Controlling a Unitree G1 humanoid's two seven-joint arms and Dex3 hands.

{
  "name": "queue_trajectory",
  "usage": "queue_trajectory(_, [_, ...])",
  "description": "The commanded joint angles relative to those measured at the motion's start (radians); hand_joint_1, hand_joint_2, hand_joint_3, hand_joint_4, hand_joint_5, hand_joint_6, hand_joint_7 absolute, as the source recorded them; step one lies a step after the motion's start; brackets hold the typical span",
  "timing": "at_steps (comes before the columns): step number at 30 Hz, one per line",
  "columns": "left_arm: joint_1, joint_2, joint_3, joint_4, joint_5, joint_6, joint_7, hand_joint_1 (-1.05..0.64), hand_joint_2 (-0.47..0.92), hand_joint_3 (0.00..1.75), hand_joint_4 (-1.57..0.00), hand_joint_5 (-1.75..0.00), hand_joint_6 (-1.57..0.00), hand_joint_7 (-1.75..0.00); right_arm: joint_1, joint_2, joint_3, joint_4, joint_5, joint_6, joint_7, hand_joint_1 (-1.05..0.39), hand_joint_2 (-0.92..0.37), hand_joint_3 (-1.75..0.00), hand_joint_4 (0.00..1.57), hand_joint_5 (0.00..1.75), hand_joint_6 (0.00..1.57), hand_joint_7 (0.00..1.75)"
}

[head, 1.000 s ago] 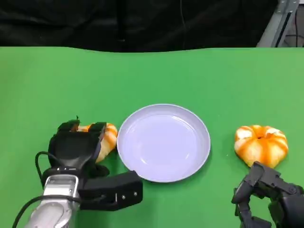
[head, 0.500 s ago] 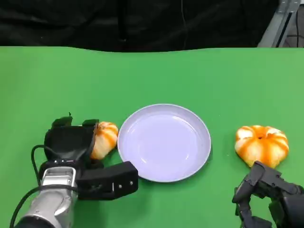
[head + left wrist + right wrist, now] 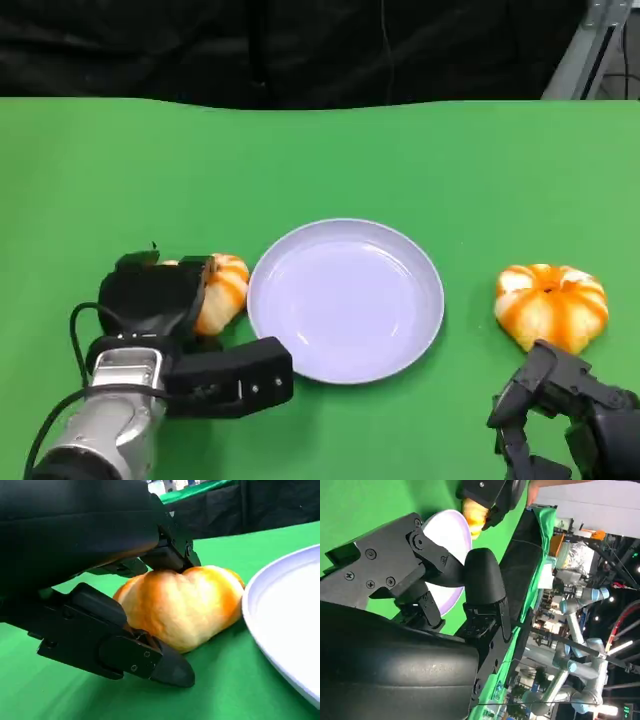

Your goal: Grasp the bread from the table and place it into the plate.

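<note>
The left hand [image 3: 155, 300] sits low on the green desk [image 3: 330, 160], its black fingers [image 3: 125, 652] spread open around a golden-orange, lobed bread roll [image 3: 222, 290] just left of the round pale-lilac plate [image 3: 345, 300]. In the left wrist view the roll [image 3: 182, 605] lies between an upper finger at its top and a lower finger lying along its base, but I would not call it grasped yet: it seems to be resting on the desk and not yet lifted.

What matters for the coming move is that the plate's rim [image 3: 280, 625] lies directly to the right of the roll, almost touching it. The carry should be short: up, over the rim, then down. The roll's longer side runs roughly towards the plate.

The roll looks soft and glossy, pale at the creases and darker orange on the lobes.

A second, rounder, pumpkin-shaped orange-and-white bread [image 3: 550, 305] lies well to the right of the plate, just beyond the right hand [image 3: 565, 415]. That hand hovers above the desk near the desk's front edge with its fingers curled in, holding nothing.
</note>
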Motion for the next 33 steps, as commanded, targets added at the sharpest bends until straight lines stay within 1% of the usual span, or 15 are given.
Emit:
queue_trajectory(1, [-0.011,0.025,0.004,-0.015,-0.031,-0.007,-0.043,-0.75,0.92,0.09,-0.46,-0.08,-0.56,-0.02,0.005,-0.003,-0.005,-0.007,-0.003,-0.001,-0.010,-0.14,-0.56,-1.12,0.81,1.75,0.72,1.58])
queue_trajectory(3, [-0.008,0.029,0.004,-0.016,-0.040,-0.020,-0.041,-0.73,0.92,0.08,-0.48,-0.08,-0.57,-0.02,0.004,-0.002,-0.005,-0.007,-0.003,-0.002,-0.011,-0.15,-0.56,-1.12,0.81,1.75,0.72,1.59])
queue_trajectory(5, [-0.008,0.032,0.004,-0.014,-0.054,-0.034,-0.046,-0.65,0.92,0.07,-0.56,-0.10,-0.60,-0.03,0.004,-0.002,-0.005,-0.005,0.000,-0.005,-0.010,-0.14,-0.56,-1.13,0.81,1.75,0.72,1.59])
queue_trajectory(8, [-0.008,0.034,0.012,-0.013,-0.085,-0.053,-0.070,-0.45,0.92,0.11,-0.68,-0.10,-0.68,-0.04,0.006,0.000,-0.004,-0.006,0.002,-0.005,-0.009,-0.15,-0.56,-1.13,0.81,1.75,0.71,1.58])
queue_trajectory(13, [-0.003,0.030,0.037,-0.003,-0.131,-0.098,-0.051,-0.31,0.92,0.18,-0.80,-0.11,-0.77,-0.06,0.007,-0.001,-0.005,-0.008,0.000,-0.003,-0.009,-0.15,-0.57,-1.13,0.81,1.75,0.71,1.58])
queue_trajectory(14, [-0.001,0.027,0.048,0.001,-0.147,-0.117,-0.043,-0.24,0.92,0.21,-0.94,-0.18,-0.85,-0.09,0.006,-0.002,-0.005,-0.008,0.001,-0.003,-0.008,-0.15,-0.57,-1.13,0.81,1.75,0.71,1.58])
queue_trajectory(15, [0.000,0.026,0.062,0.005,-0.168,-0.143,-0.033,-0.22,0.92,0.22,-0.99,-0.20,-0.88,-0.10,0.006,-0.002,-0.005,-0.007,0.004,-0.002,-0.007,-0.14,-0.57,-1.13,0.80,1.75,0.71,1.58])
queue_trajectory(17, [-0.001,0.026,0.074,0.010,-0.189,-0.169,-0.024,-0.14,0.92,0.10,-0.90,-1.14,-1.10,-0.08,0.005,-0.005,-0.005,-0.007,0.012,0.001,-0.001,-0.14,-0.56,-1.13,0.81,1.75,0.72,1.58])
queue_trajectory(20, [-0.002,0.029,0.085,0.018,-0.202,-0.206,0.003,-0.10,0.92,0.05,-0.82,-1.64,-1.24,-0.08,0.002,-0.006,-0.007,-0.003,0.010,-0.005,-0.003,-0.14,-0.56,-1.12,0.81,1.75,0.72,1.59])
queue_trajectory(23, [-0.002,0.029,0.092,0.030,-0.213,-0.236,0.039,-0.08,0.92,0.08,-0.79,-1.74,-1.32,-0.11,0.002,-0.005,-0.007,-0.003,0.013,0.001,-0.001,-0.14,-0.56,-1.12,0.81,1.75,0.72,1.59])
queue_trajectory(28, [-0.006,0.030,0.101,0.052,-0.218,-0.276,0.102,-0.07,0.92,0.12,-0.78,-1.75,-1.37,-0.16,0.001,-0.007,-0.008,-0.002,0.014,0.005,0.000,-0.13,-0.56,-1.13,0.82,1.75,0.72,1.59])
queue_trajectory(29, [-0.006,0.032,0.104,0.054,-0.217,-0.289,0.123,-0.08,0.92,0.15,-0.78,-1.75,-1.22,-0.53,0.001,-0.009,-0.009,-0.001,0.013,0.004,0.001,-0.13,-0.56,-1.13,0.82,1.75,0.72,1.59])
queue_trajectory(30, [-0.010,0.033,0.111,0.059,-0.219,-0.299,0.147,-0.08,0.92,0.16,-0.77,-1.75,-0.95,-1.05,0.000,-0.010,-0.009,0.002,0.014,0.001,0.002,-0.13,-0.55,-1.13,0.82,1.75,0.72,1.59])
queue_trajectory(31, [-0.015,0.033,0.119,0.065,-0.224,-0.306,0.162,-0.08,0.92,0.16,-0.77,-1.75,-0.86,-1.20,-0.001,-0.011,-0.010,0.004,0.015,0.000,0.003,-0.13,-0.55,-1.13,0.81,1.75,0.71,1.59])
queue_trajectory(33, [-0.026,0.033,0.131,0.077,-0.230,-0.315,0.178,-0.07,0.92,0.18,-0.78,-1.75,-0.79,-1.33,-0.003,-0.011,-0.010,0.005,0.017,0.001,0.004,-0.13,-0.55,-1.14,0.81,1.75,0.71,1.59])
